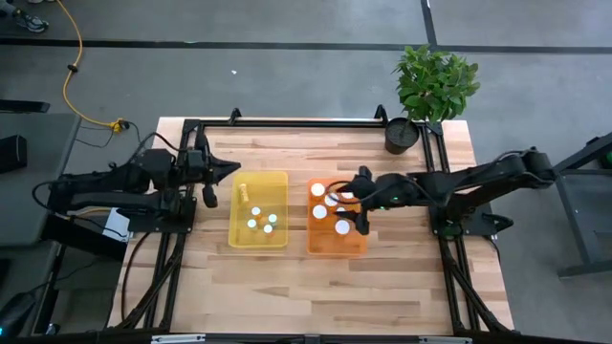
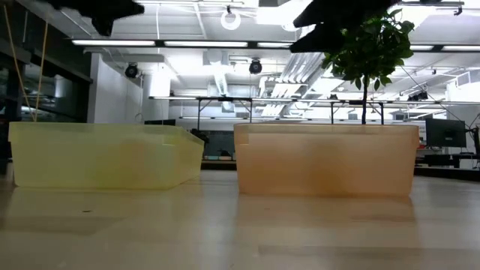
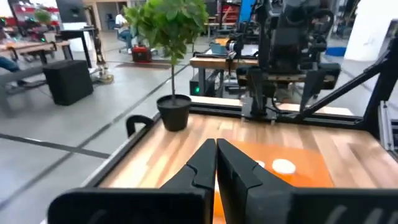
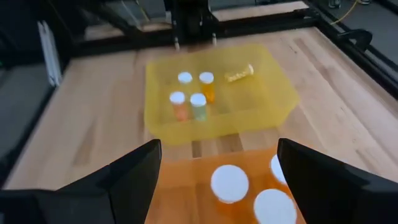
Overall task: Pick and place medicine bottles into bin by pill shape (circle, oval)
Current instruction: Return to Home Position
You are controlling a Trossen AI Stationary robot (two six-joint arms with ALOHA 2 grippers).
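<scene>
A yellow bin (image 1: pixel 258 222) holds several small white-capped bottles (image 4: pixel 193 102) standing upright and one amber bottle (image 4: pixel 239 74) lying on its side. An orange bin (image 1: pixel 337 239) to its right holds several larger white-capped bottles (image 4: pixel 229 183). My right gripper (image 4: pixel 217 149) is open and empty, hovering over the orange bin's far part (image 1: pixel 356 203). My left gripper (image 3: pixel 216 146) is shut and empty, above the table just left of the yellow bin's far corner (image 1: pixel 225 172).
A black pot with a green plant (image 1: pixel 404 134) stands at the table's far right corner. Black frame rails (image 1: pixel 306 122) run along the far and side edges. Bare wood lies in front of both bins (image 1: pixel 306 287).
</scene>
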